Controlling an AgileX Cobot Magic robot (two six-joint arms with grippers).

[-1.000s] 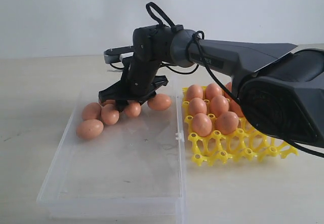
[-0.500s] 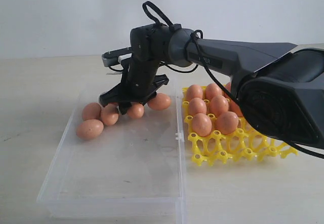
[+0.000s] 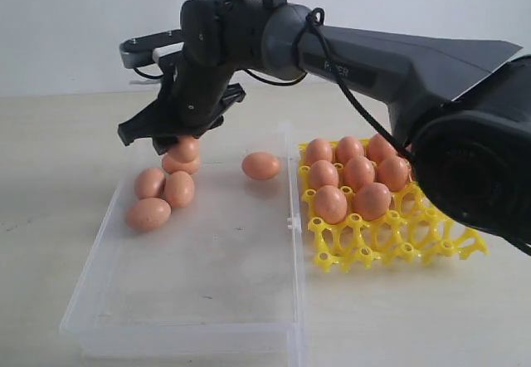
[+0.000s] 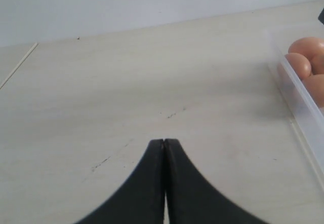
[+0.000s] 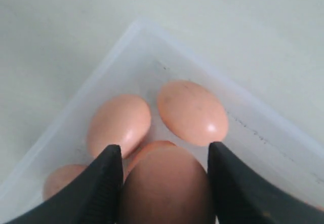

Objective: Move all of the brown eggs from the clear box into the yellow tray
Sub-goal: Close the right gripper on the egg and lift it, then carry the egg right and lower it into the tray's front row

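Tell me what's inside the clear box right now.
Five eggs: a cluster of four in one corner, one lone egg near the yellow tray. The right end effector holds a sixth egg above, partly covering one underneath.

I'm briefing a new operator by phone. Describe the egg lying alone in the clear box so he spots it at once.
In the exterior view, find the clear box left of the yellow tray. At its far end, the other brown eggs crowd the left corner. This lone egg lies apart, close to the wall beside the tray, touching no other egg.
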